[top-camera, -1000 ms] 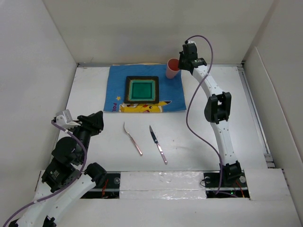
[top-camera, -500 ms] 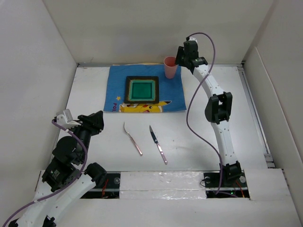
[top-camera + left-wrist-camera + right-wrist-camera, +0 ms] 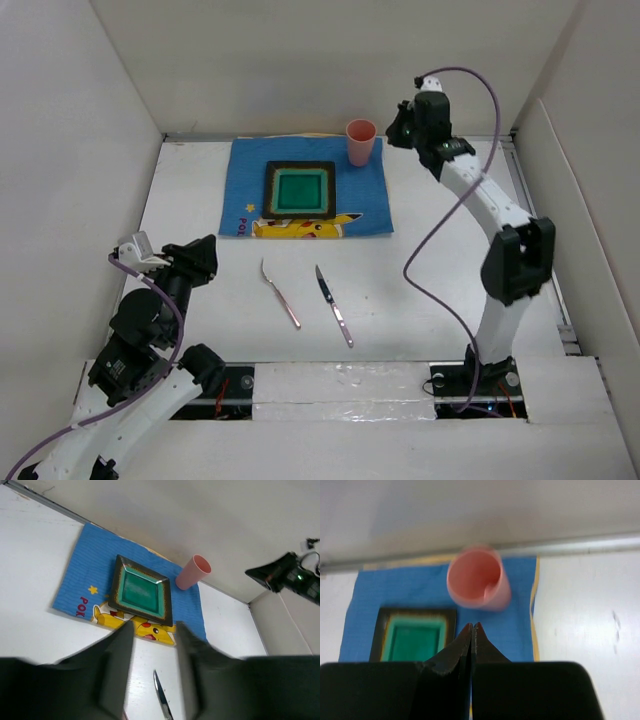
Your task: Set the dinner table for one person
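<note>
A pink cup (image 3: 360,141) stands upright on the far right corner of the blue placemat (image 3: 243,172). A green square plate (image 3: 300,189) lies in the placemat's middle. A fork (image 3: 279,293) and a knife (image 3: 334,306) lie side by side on the white dinner table (image 3: 430,270), nearer than the placemat. My right gripper (image 3: 397,130) is shut and empty, to the right of the cup and apart from it; its view shows the cup (image 3: 477,577) just beyond its tips (image 3: 472,625). My left gripper (image 3: 154,630) is open and empty, raised at the near left.
White walls close the table in on the left, back and right. A metal rail (image 3: 535,220) runs along the right edge. The left wrist view shows the plate (image 3: 142,589), the cup (image 3: 193,572) and the knife tip (image 3: 161,692).
My right gripper has drawn back to the right, away from the cup, which stays upright on the placemat's corner. The left arm has not moved.
</note>
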`<action>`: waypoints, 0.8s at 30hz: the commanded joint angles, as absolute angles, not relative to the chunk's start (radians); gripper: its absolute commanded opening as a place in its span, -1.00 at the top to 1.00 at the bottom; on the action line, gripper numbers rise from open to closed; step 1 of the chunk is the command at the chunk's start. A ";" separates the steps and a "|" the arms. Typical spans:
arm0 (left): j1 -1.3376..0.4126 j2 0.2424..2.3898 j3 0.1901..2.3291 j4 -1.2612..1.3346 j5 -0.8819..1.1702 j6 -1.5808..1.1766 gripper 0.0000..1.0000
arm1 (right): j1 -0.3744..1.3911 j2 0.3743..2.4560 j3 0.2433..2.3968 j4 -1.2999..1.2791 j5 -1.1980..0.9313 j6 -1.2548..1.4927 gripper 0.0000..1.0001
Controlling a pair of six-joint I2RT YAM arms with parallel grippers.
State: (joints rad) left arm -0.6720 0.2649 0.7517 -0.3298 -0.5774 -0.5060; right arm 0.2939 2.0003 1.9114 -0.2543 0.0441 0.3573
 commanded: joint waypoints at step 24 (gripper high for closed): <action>-0.669 0.236 0.750 -0.294 -0.528 -0.500 0.31 | 1.267 1.495 0.857 -0.359 0.437 0.687 -0.06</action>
State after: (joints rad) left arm -0.6720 0.2264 0.7517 -0.3267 -0.5331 -0.5045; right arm 1.2476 1.4582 0.7902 -0.2905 0.3340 0.6304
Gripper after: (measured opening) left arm 0.342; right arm 0.537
